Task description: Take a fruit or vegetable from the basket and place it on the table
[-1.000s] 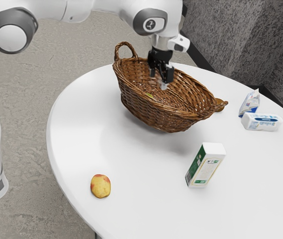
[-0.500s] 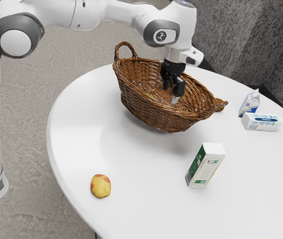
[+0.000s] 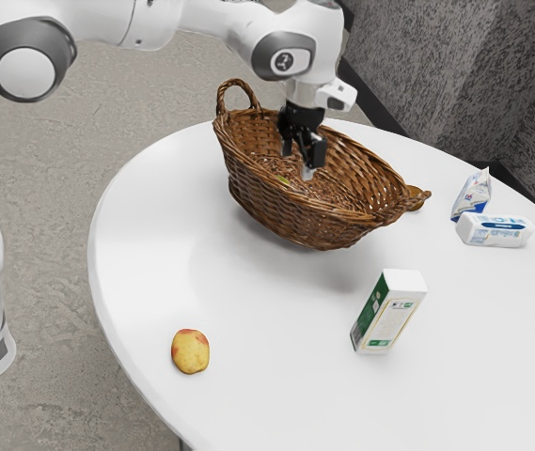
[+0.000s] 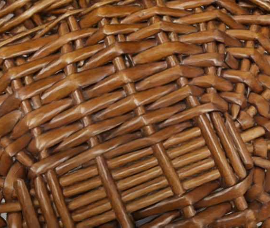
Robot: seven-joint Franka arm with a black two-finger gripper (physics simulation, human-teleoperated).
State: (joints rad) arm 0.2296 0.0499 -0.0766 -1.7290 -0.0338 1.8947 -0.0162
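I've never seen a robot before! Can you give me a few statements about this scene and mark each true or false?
1. A yellow-and-red fruit lies on the table. True.
2. The gripper is shut on that fruit. False: it is open, away from the fruit.
3. Something green shows inside the wicker basket. True.
4. Only the basket and fruit are on the table. False: a green-and-white box is there too.

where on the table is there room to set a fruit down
The table is bare between the basket and the red-yellow fruit, and from that fruit across to the green-white carton. Crowded: around the pouch and white box.
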